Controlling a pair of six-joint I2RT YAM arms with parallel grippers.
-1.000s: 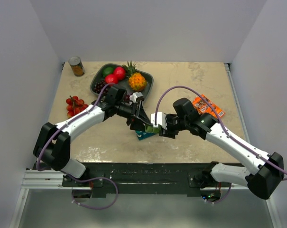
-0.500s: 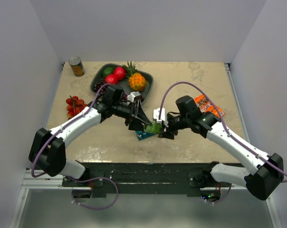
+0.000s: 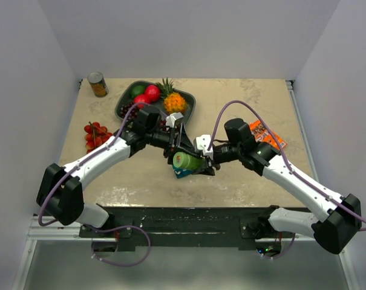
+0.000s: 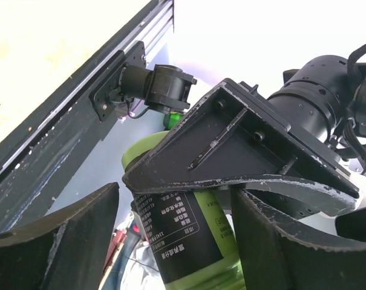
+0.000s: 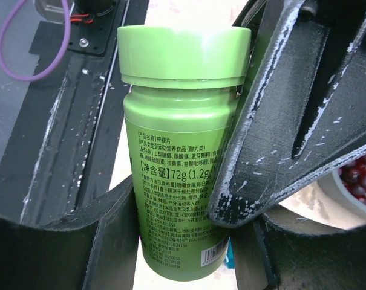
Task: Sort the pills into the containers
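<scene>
A small green bottle with a green cap is held above the table at the centre front. My right gripper is shut on its lower body; the right wrist view shows the bottle between the right gripper jaws, cap away from the wrist. My left gripper is open and straddles the bottle's cap end; in the left wrist view the bottle sits between the left gripper jaws, with a gap on its left side. The teal containers lie on the table just below the bottle. No pills show.
A dark grey fruit tray with a pineapple, red fruit and grapes stands at the back. A tin can stands at the back left, cherry tomatoes at the left, an orange packet at the right.
The right gripper has brought the green bottle left and up to the left gripper. The bottle has turned, so its cap end now faces the top camera. The left fingers now straddle it.
</scene>
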